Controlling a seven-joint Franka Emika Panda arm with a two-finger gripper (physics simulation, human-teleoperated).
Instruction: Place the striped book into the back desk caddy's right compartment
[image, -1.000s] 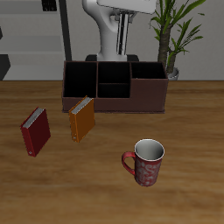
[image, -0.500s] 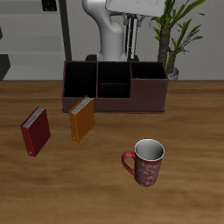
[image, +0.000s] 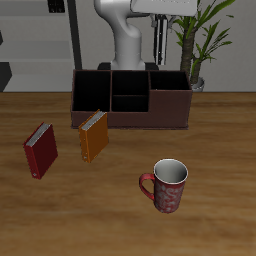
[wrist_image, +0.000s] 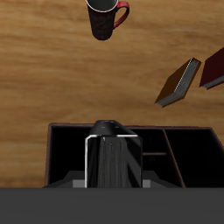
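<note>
My gripper (image: 160, 30) is high above the table's back, shut on the striped book (image: 160, 48), which hangs edge-down from the fingers. In the wrist view the striped book (wrist_image: 114, 162) shows black and pale grey between the jaws of the gripper (wrist_image: 114, 178). The back desk caddy (image: 130, 118) is a long maroon-brown box with dividers. The book hangs over its right compartment (image: 170, 88), the wide end bay, which also shows in the wrist view (wrist_image: 68, 157). The book is well above the caddy and not touching it.
A red book (image: 41, 150) and an orange book (image: 93, 135) stand on the table in front of the caddy's other end. A red patterned mug (image: 167, 185) stands nearer the front edge. A potted plant (image: 200, 40) stands behind the caddy.
The gripper with the striped book has moved sideways above the caddy, from over the middle cubbies to over the right compartment. Nothing on the table has moved.
</note>
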